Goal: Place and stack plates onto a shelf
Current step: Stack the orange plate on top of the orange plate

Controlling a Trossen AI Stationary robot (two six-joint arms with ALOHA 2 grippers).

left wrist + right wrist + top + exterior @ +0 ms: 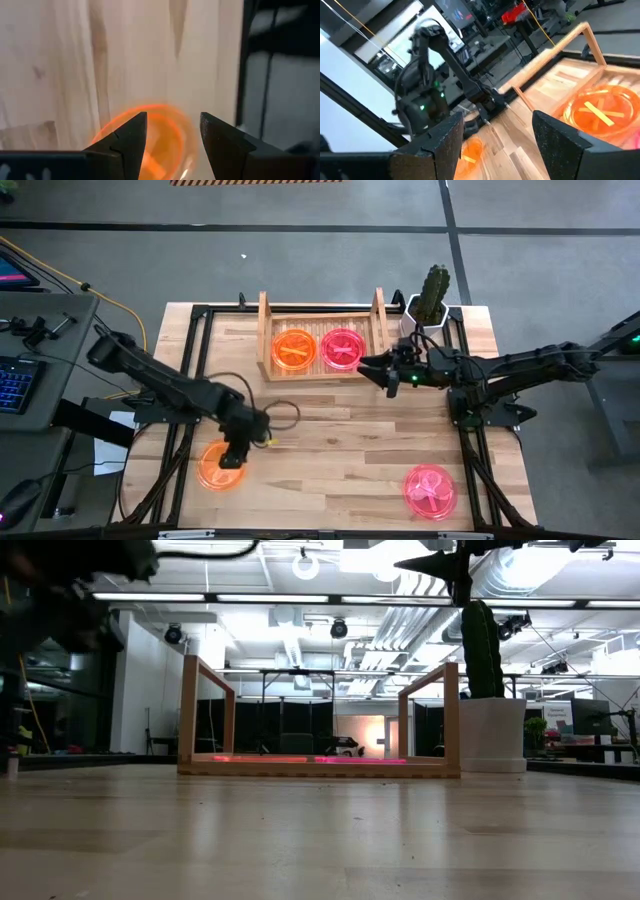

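An orange plate (pixel 212 468) lies flat on the table near the near-left corner. My left gripper (pixel 233 453) hangs over its right rim, open, and in the left wrist view the plate (pixel 162 127) glows between and below the fingers of that gripper (pixel 172 131). The wooden shelf (pixel 268 330) stands at the far middle and holds orange plates (pixel 295 348) and pink plates (pixel 342 348) side by side on its slats. My right gripper (pixel 372 370) is open, just in front of the shelf's right end, beside the pink plates. One pink plate (pixel 432 488) rests on the table near the right.
A white pot with a cactus (pixel 432 298) stands right of the shelf, close to my right arm. A black frame (pixel 190 380) runs along the table's edges. A thin cable (pixel 285 415) loops above the wood behind my left gripper. Bare wood lies between the two loose plates.
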